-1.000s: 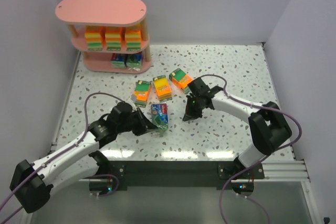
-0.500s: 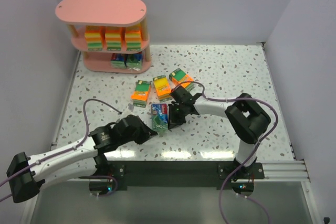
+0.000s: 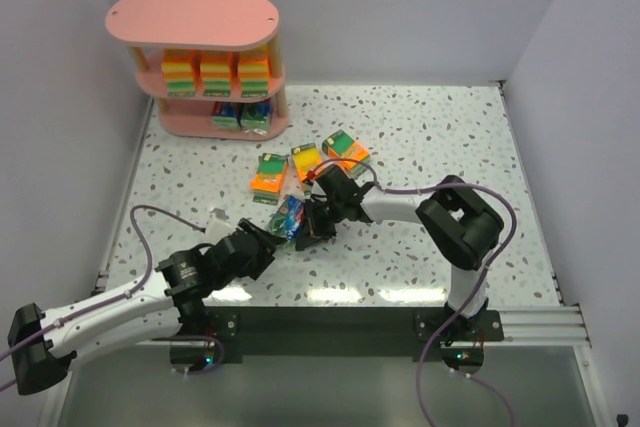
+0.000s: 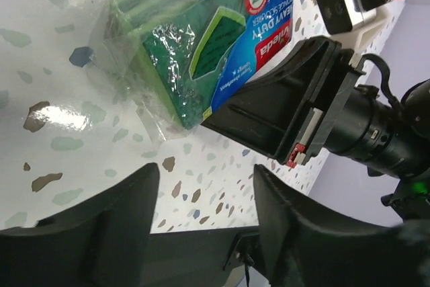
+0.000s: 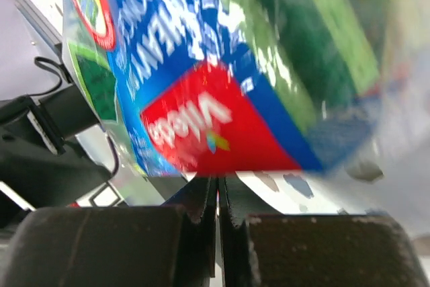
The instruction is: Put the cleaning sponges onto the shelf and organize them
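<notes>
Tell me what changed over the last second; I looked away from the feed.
The left gripper opened, just short of the blue-green pack, and drew back toward its base. The right gripper, shut, swung left across the table right up to that pack, which shifted slightly left. The three orange packs on the table and the shelf stayed put.

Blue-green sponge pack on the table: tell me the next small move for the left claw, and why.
Probably ease the left claw forward until the blue-green sponge pack sits between its jaws, then close. The jaws stand open, but the pack lies just ahead of them, while the shut right claw seems to brace the far side.
</notes>
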Robot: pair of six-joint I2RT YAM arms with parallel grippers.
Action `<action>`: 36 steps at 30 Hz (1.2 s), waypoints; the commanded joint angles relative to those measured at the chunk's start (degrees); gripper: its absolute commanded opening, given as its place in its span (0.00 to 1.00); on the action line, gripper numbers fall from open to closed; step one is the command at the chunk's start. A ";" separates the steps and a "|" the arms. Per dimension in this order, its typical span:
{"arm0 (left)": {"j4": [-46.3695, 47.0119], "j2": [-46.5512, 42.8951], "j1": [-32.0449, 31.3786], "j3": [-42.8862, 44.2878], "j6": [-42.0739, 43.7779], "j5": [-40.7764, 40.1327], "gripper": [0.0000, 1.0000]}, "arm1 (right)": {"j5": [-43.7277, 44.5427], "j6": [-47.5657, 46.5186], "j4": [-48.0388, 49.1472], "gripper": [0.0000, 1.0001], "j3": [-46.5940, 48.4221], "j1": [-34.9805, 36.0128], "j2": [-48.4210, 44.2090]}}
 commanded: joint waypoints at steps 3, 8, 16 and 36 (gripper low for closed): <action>-4.11 -2.70 -0.27 -0.64 -5.19 -4.91 0.71 | 1.57 -3.92 -4.15 0.00 -2.32 -0.20 -6.70; -0.25 -2.18 -0.27 -3.63 -8.01 -5.78 0.65 | 2.36 -4.36 -4.68 0.00 -4.70 -0.20 -8.11; 9.06 2.83 -0.19 -4.52 -7.31 -10.08 0.55 | 2.36 -4.71 -5.03 0.00 -6.28 -0.20 -10.31; 24.51 8.54 13.17 -9.53 5.42 -2.80 0.47 | 2.71 -5.07 -6.08 0.00 -11.64 -0.12 -14.70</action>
